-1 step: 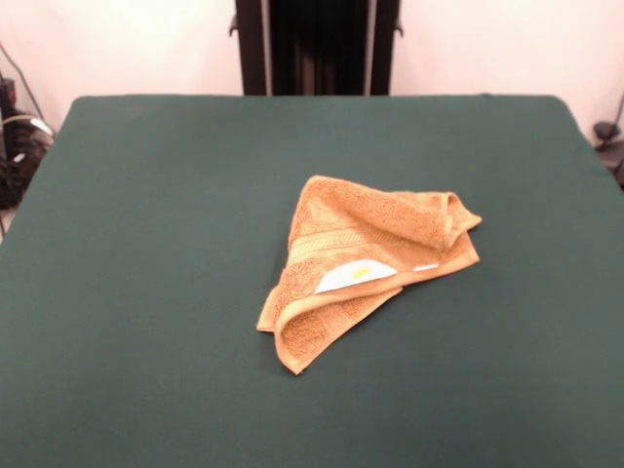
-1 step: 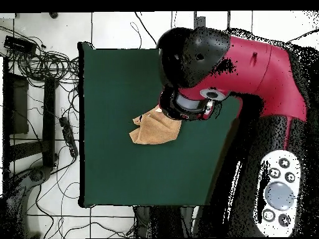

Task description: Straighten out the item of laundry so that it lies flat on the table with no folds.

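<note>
Towel [image 1: 366,258] | folded, crumpled, white tag [image 1: 353,276] showing | mid-table [image 1: 146,292]

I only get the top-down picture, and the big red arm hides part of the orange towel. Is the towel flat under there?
Observer: No. From the front, the towel is folded over itself into a rough triangle.
Operator: Is there anything white on it?
Observer: Yes, a white tag peeks out along a folded edge.
Operator: Is the arm touching it?
Observer: No. The front view shows nothing on the towel, so the arm is well above it.
</note>
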{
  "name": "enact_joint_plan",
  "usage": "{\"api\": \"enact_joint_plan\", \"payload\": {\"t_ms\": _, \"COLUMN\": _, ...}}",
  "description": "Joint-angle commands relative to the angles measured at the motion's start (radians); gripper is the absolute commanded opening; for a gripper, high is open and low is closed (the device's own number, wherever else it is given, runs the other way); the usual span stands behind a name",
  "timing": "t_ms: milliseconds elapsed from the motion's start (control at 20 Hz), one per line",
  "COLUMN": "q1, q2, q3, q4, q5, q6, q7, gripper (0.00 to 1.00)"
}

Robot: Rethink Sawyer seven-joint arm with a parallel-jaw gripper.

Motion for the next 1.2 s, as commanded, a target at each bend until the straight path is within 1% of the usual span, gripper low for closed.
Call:
{"api": "enact_joint_plan", "payload": {"t_ms": 50, "q1": 0.046, "q2": 0.086, "q3": 0.097, "q4": 0.143, "q5": -0.058, "q6": -0.1, "q7": -0.028, "gripper": 0.0}}
{"api": "enact_joint_plan", "payload": {"t_ms": 100, "q1": 0.049, "q2": 0.087, "q3": 0.095, "q4": 0.139, "q5": -0.067, "q6": -0.104, "q7": -0.031, "gripper": 1.0}}
{"api": "enact_joint_plan", "payload": {"t_ms": 250, "q1": 0.06, "q2": 0.105, "q3": 0.094, "q4": 0.119, "q5": -0.098, "q6": -0.111, "q7": -0.046, "gripper": 1.0}}
{"api": "enact_joint_plan", "payload": {"t_ms": 500, "q1": 0.06, "q2": 0.12, "q3": 0.105, "q4": 0.114, "q5": -0.11, "q6": -0.13, "q7": -0.034, "gripper": 1.0}}
{"api": "enact_joint_plan", "payload": {"t_ms": 750, "q1": 0.05, "q2": 0.107, "q3": 0.13, "q4": 0.136, "q5": -0.126, "q6": -0.18, "q7": -0.097, "gripper": 1.0}}
{"api": "enact_joint_plan", "payload": {"t_ms": 1050, "q1": 0.058, "q2": 0.122, "q3": 0.131, "q4": 0.157, "q5": -0.141, "q6": -0.239, "q7": -0.109, "gripper": 1.0}}
{"api": "enact_joint_plan", "payload": {"t_ms": 1200, "q1": 0.057, "q2": 0.125, "q3": 0.135, "q4": 0.157, "q5": -0.142, "q6": -0.24, "q7": -0.118, "gripper": 1.0}}
